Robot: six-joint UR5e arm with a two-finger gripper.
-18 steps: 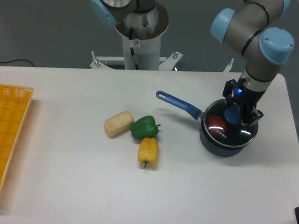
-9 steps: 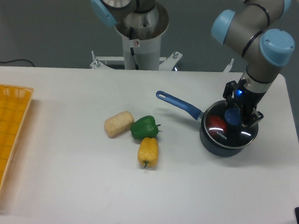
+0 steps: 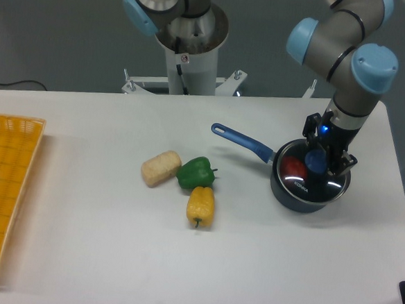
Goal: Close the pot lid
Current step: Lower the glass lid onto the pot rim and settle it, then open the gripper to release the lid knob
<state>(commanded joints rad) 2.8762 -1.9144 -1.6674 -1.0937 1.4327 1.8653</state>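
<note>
The dark pot [image 3: 291,198] stands at the table's right, its long blue handle [image 3: 241,141] pointing up-left. The glass lid [image 3: 303,184], with white lettering near its edge, lies on top of the pot and covers its opening. My gripper [image 3: 318,161] comes down from above, its fingers [image 3: 328,159] on either side of the lid's blue knob [image 3: 316,160], shut on it. A red item [image 3: 292,167] shows through the glass inside the pot.
A green pepper [image 3: 196,172], a yellow pepper [image 3: 200,205] and a pale corn piece [image 3: 160,168] lie left of the pot. An orange basket [image 3: 4,180] stands at the left edge. The robot's base [image 3: 188,53] is behind the table.
The gripper and the lid have shifted very slightly to the right over the pot. Nothing else has moved.
</note>
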